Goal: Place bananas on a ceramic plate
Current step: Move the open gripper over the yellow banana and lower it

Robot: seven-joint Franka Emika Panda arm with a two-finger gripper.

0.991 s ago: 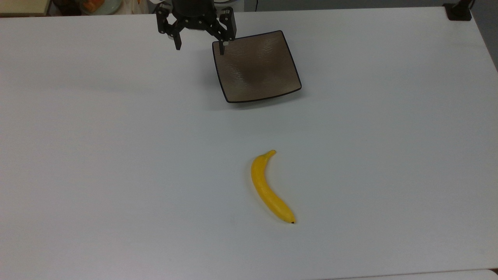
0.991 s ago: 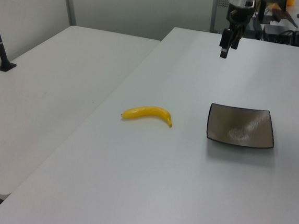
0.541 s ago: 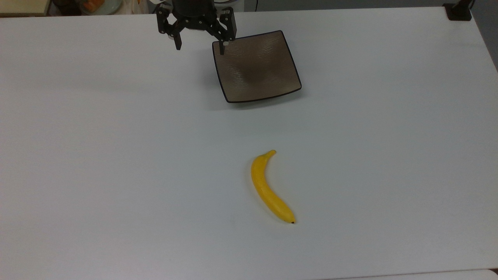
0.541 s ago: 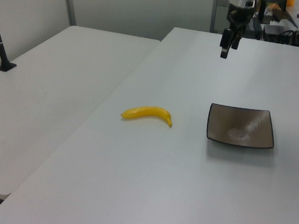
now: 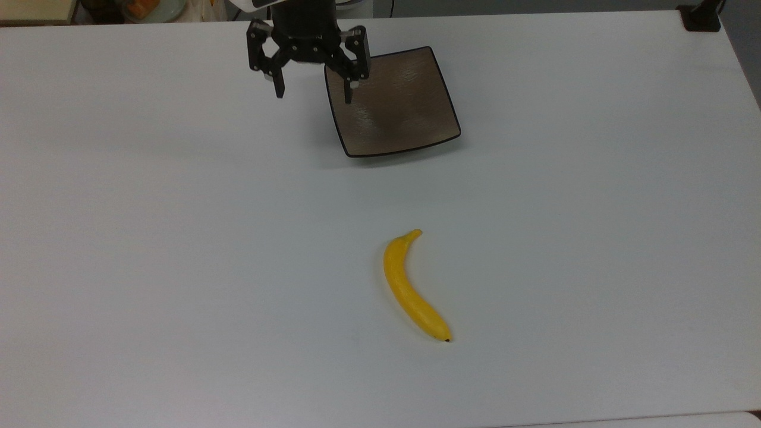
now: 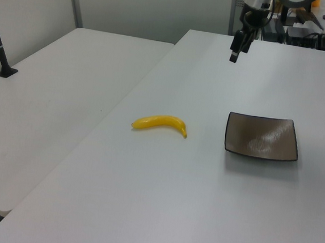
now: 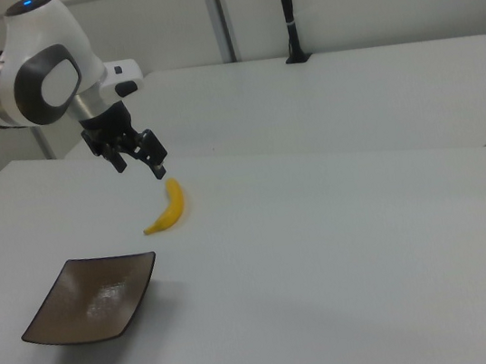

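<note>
- Top view: the gripper hangs above the white tabletop, fingers spread wide, nothing between them. One fingertip lies over the ceramic plate at the corner nearest the gripper; the other is over bare tabletop. The banana lies flat, well apart from the gripper, toward the bottom edge, beyond the plate.
- Left view: the gripper is raised clear of the tabletop. The plate sits below it toward the left view's right; the banana lies toward the left view's left.
- Right view: the gripper is spread and empty. The banana appears just below it; the plate lies lower, toward the right view's left, empty.
</note>
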